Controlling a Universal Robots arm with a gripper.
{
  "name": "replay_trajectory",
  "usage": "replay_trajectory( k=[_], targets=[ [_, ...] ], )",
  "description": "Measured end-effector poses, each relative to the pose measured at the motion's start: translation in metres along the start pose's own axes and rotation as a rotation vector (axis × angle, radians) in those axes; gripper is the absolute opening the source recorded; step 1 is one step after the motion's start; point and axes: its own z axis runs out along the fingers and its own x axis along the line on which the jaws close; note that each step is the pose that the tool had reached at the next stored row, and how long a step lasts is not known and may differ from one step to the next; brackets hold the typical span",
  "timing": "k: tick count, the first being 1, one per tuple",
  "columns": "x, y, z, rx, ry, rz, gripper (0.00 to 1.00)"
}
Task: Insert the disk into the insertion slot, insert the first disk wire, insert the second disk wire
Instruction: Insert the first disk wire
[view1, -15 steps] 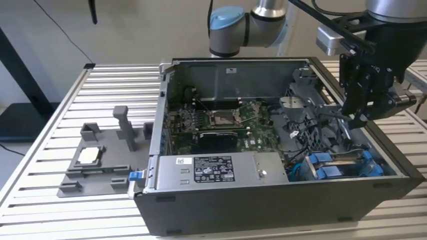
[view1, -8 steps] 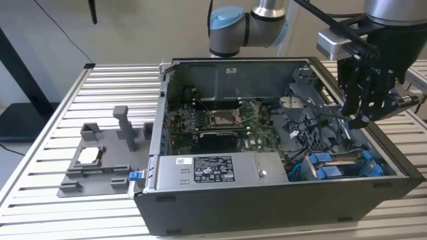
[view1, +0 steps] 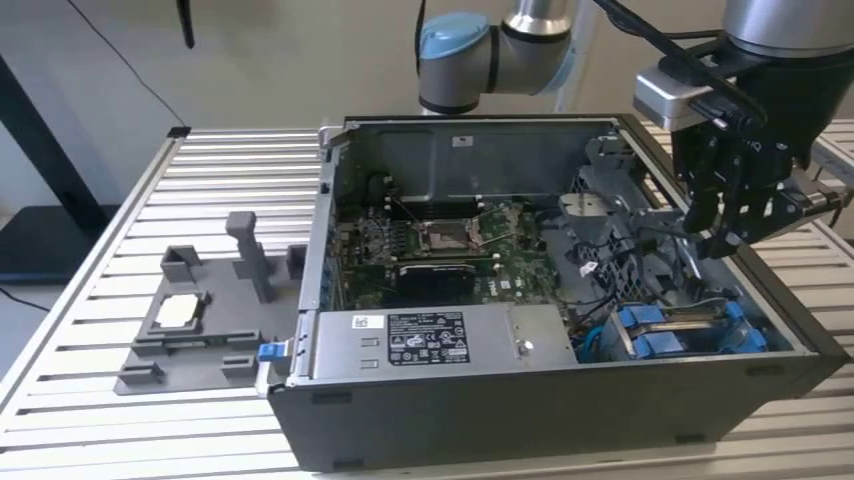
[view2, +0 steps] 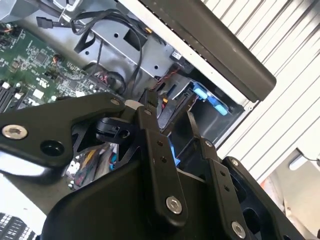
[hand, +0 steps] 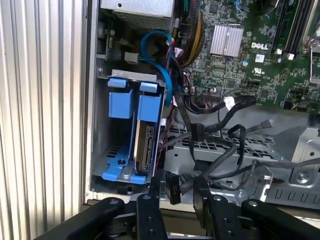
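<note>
The disk stands on edge in the insertion slot, a grey cage with blue plastic parts at the case's corner. Its connector edge faces the loose black wires. My gripper hangs just above the case rim beside that cage, at the exterior view's right. Its fingers stand partly apart around a black disk wire connector, whose cable trails back into the case. In the second wrist view the gripper hovers over the blue carrier.
The open dark grey case holds a green motherboard and a labelled power-supply box. A blue cable loops above the cage. A grey fixture sits on the slatted table at the exterior view's left.
</note>
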Motion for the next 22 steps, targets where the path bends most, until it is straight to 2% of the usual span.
replay_trajectory(
  k=[11, 13, 15, 16, 17, 22],
  targets=[
    [-0.0003, 0.0011, 0.0003, -0.0005, 0.0038, -0.002, 0.4],
    [-0.0005, 0.001, 0.0003, -0.0005, 0.0039, -0.002, 0.38],
    [-0.0005, 0.0011, 0.0003, -0.0004, 0.0039, -0.002, 0.25],
    [-0.0006, 0.0011, 0.0004, -0.0004, 0.0038, -0.001, 0.25],
    [-0.0006, 0.0011, 0.0003, -0.0004, 0.0038, -0.001, 0.2],
    [-0.0008, 0.001, 0.0004, -0.0004, 0.0039, -0.002, 0.2]
  ],
)
